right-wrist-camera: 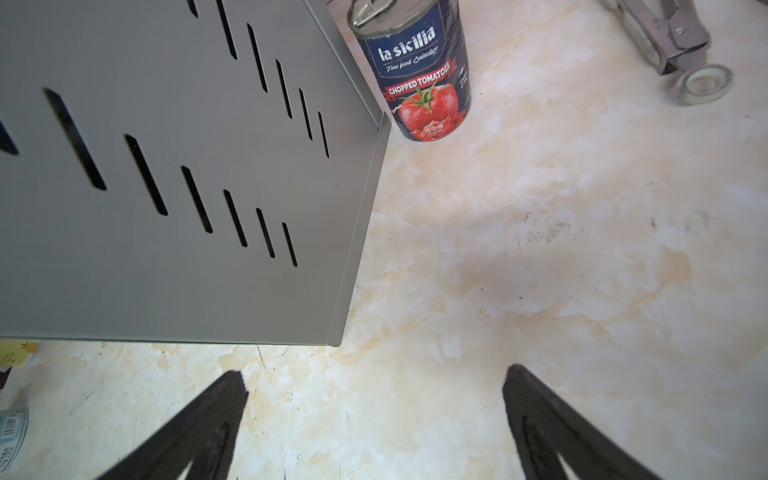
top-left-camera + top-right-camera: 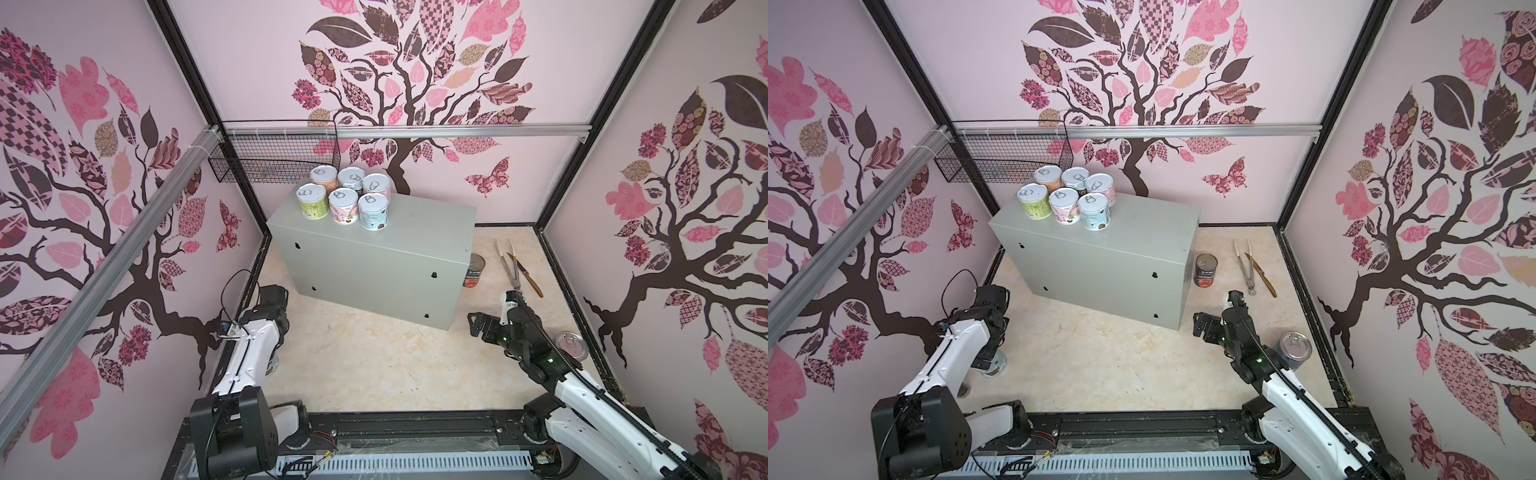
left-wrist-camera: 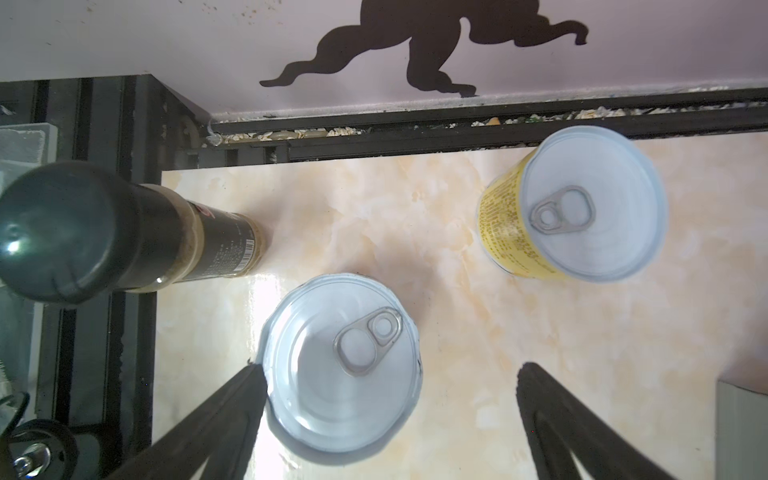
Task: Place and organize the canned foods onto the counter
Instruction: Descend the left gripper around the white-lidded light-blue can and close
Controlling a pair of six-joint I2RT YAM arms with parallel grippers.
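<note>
Both jaws gape wide, empty; left jaws hover over a can point(image 3: 332, 386).

Both arms are mounted on a black base rail point(image 2: 415, 428). Nearest the rail, the left arm point(image 2: 249, 353) has a boxy black housing, then a white shell dotted with small dark screws; a thin black cable point(image 2: 230, 286) loops at its end farthest from the rail. The right arm point(image 2: 582, 390) is white with black joints, a ribbed black cable chain point(image 2: 540, 330) and small green lights point(image 2: 550, 359). Both arms end in black, tapering fingers point(image 3: 224, 419).
</note>
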